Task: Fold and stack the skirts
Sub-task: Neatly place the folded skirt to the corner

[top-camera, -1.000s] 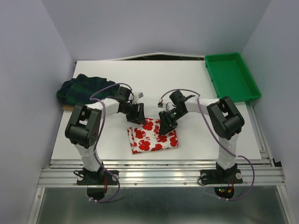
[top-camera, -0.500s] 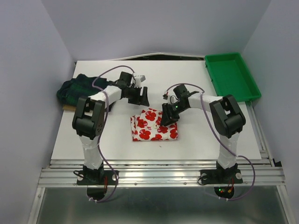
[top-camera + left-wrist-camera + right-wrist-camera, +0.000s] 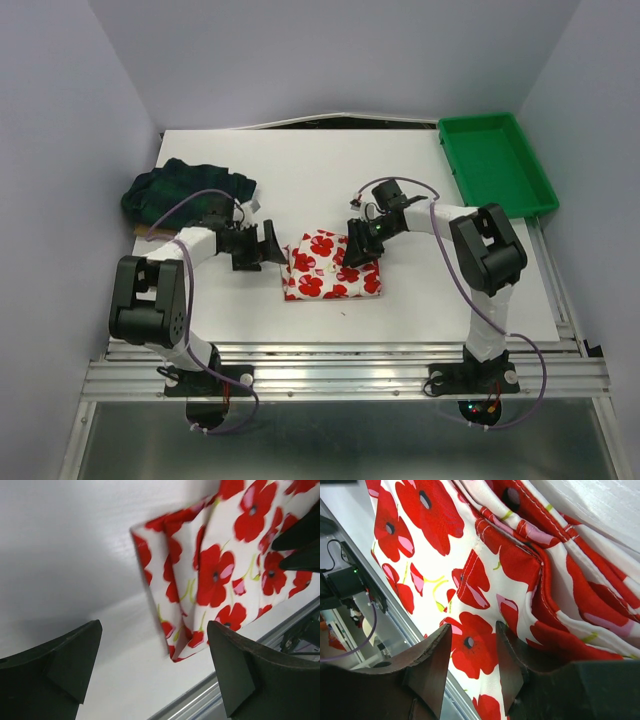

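Note:
The white skirt with red poppies (image 3: 330,268) lies folded into a small rectangle near the table's front middle. Up close its stacked layers (image 3: 220,575) and hemmed edges (image 3: 485,560) show. The dark plaid skirt (image 3: 185,190) sits bunched at the back left. My left gripper (image 3: 272,246) is low over the table just left of the floral skirt, open wide with only bare table and the skirt's corner between its fingers (image 3: 154,630). My right gripper (image 3: 356,250) hovers on the floral skirt's right rear part, jaws partly apart over flat cloth (image 3: 473,627), pinching nothing.
A green plastic tray (image 3: 497,165) stands at the back right corner. Grey walls close in on both sides. A metal rail (image 3: 340,365) runs along the near table edge, also visible past the skirt (image 3: 240,690).
My left arm swung from behind the floral skirt down to its left side, and its jaws opened wide. The right gripper stayed on the skirt, hardly moving.

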You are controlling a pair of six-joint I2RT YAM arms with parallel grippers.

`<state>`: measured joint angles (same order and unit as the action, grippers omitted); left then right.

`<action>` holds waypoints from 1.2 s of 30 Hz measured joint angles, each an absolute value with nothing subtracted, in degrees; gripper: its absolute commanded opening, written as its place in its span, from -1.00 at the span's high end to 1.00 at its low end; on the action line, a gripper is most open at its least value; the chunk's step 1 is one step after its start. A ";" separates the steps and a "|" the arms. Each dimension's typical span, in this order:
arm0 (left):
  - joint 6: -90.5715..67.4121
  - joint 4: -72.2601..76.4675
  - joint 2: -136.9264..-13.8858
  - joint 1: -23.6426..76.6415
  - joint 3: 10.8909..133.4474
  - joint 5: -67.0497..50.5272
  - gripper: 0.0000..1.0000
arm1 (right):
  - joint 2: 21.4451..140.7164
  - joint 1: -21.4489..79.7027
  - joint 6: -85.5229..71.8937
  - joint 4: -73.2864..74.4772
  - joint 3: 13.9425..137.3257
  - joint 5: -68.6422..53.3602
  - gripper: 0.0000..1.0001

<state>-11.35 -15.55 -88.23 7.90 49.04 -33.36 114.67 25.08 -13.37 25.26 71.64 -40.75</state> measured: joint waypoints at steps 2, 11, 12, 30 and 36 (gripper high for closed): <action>-12.78 -15.79 -88.23 7.49 45.60 -33.95 -0.97 | 114.69 25.08 -13.39 25.23 71.64 -40.75 0.06; -19.44 -5.54 -92.62 7.42 43.88 -43.68 -0.83 | 114.85 25.06 -13.50 25.21 71.61 -41.01 0.07; -20.21 -4.03 -93.73 7.51 43.90 -45.47 -0.82 | 114.89 25.06 -13.50 25.19 71.61 -41.08 0.07; -24.82 2.09 -101.14 12.27 46.24 -47.31 0.32 | 116.01 24.71 -13.91 24.91 72.03 -43.33 0.05; -20.21 -6.33 -102.04 12.69 52.64 -38.59 1.00 | 116.60 25.17 -13.65 27.35 75.33 -41.91 -0.18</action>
